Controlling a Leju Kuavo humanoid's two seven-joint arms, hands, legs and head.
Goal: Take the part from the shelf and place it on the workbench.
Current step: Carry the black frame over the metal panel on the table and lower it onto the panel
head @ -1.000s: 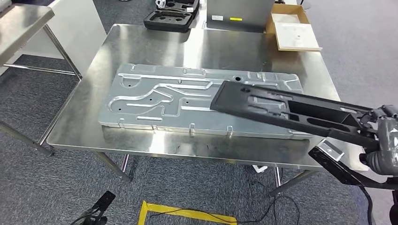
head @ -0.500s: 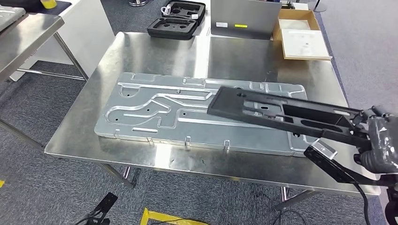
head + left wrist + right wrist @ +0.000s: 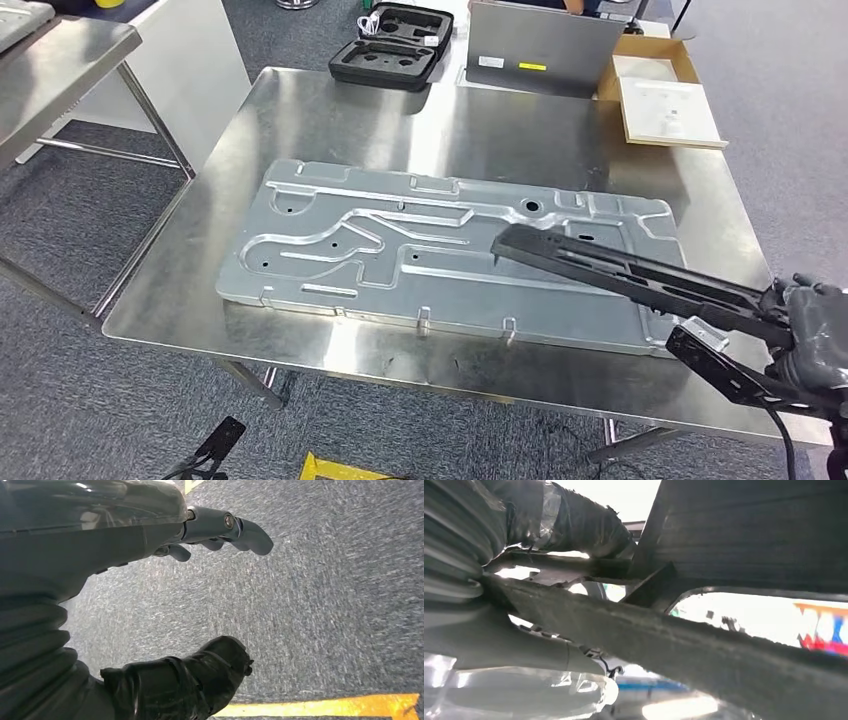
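One long black slotted frame part (image 3: 625, 278) juts over the stainless steel tabletop (image 3: 330, 120), its far end above the large embossed silver metal panel (image 3: 400, 250) lying flat there, its near end grasped by the right hand (image 3: 810, 335) at the tabletop's near right corner. Whether the part touches the panel I cannot tell. The left hand (image 3: 215, 530) hangs over grey carpet (image 3: 325, 605), fingers loosely curled, holding nothing. A black foam-lined case (image 3: 392, 48) and an open cardboard box (image 3: 665, 100) sit at the far edge.
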